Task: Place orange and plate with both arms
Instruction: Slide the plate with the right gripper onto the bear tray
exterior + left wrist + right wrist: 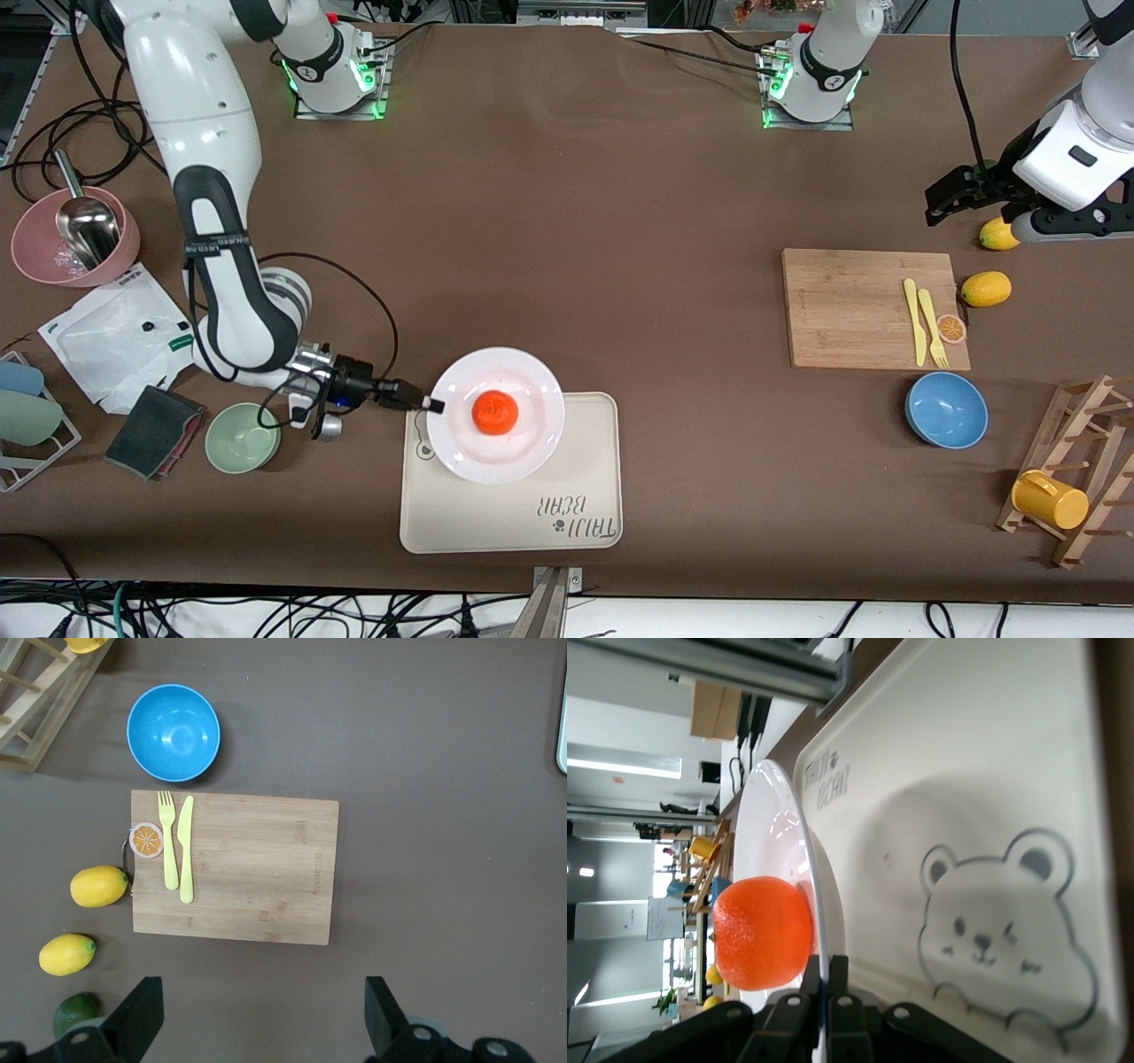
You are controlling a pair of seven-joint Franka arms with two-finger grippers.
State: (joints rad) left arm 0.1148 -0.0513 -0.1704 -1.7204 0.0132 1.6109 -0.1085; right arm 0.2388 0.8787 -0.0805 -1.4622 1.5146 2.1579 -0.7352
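The orange [494, 412] sits in the middle of the white plate [533, 377]. My right gripper [435, 405] is shut on the plate's rim at the side toward the right arm's end. In the right wrist view its fingers [837, 974] pinch the thin rim [790, 819], with the orange [762, 933] right beside them. The plate is over the cream bear tray [532, 523]; whether it rests on the tray is unclear. My left gripper [950, 198] waits open and empty over the table at the left arm's end, and the left wrist view shows its gripper [263, 1014] above the table near the lemons.
A wooden cutting board [850, 306] carries a yellow fork, knife and orange slice. Two lemons [985, 288] lie beside it, with a blue bowl [946, 409] nearer the camera. A wooden rack with a yellow cup [1050, 499] stands beside that. A green bowl [242, 437] sits by my right wrist.
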